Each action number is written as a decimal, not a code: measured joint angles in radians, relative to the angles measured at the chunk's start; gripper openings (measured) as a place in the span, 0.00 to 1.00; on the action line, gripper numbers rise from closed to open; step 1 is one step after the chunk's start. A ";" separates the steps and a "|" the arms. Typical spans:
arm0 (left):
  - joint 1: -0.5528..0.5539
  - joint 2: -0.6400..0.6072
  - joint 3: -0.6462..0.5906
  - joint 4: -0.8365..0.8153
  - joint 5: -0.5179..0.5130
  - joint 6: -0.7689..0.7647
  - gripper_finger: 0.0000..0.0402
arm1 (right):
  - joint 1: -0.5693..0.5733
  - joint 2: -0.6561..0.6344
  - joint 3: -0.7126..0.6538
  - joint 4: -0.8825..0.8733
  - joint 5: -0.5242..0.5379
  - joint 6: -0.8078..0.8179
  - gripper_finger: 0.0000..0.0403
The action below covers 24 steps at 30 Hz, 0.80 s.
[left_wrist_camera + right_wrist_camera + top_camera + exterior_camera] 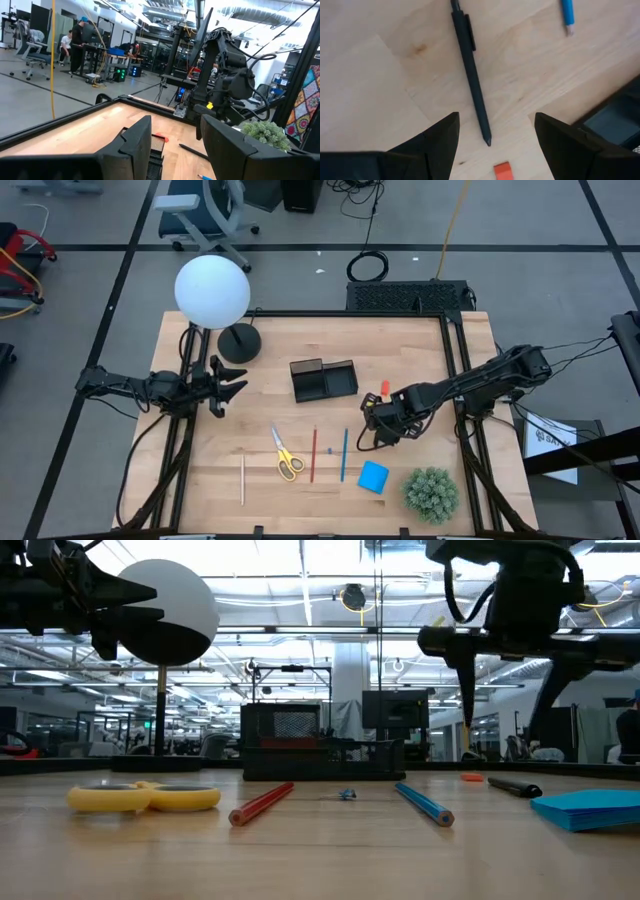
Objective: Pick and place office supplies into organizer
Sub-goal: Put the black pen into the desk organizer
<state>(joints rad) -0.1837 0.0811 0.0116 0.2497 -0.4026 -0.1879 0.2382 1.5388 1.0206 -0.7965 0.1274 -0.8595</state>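
Note:
My right gripper [376, 418] hangs open above the table, pointing steeply down. A black pen [470, 65] lies flat under it, its tip between the two fingers but well below them. A small red eraser [502, 171] lies just beyond the pen's tip. The black organizer [324, 379] stands mid-table. Yellow-handled scissors [285, 455], a red pencil [313, 455], a blue pencil [344, 455], a pale wooden pencil [242, 478] and a blue notepad [373, 476] lie flat near the front. My left gripper [238, 383] waits open at the table's left.
A lamp with a white globe [212, 292] and a round black base [239, 343] stands at the far left. A green spiky plant ball [432, 494] sits at the near right corner. A black frame [455, 350] borders the table. People stand in the room beyond.

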 joint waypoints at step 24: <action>0.000 0.000 0.000 -0.020 -0.001 0.002 0.42 | -0.003 0.206 0.082 0.008 -0.157 -0.063 0.54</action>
<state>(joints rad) -0.1837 0.0812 0.0116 0.2296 -0.4034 -0.1864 0.2356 1.7449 1.1023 -0.7883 -0.0297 -0.9229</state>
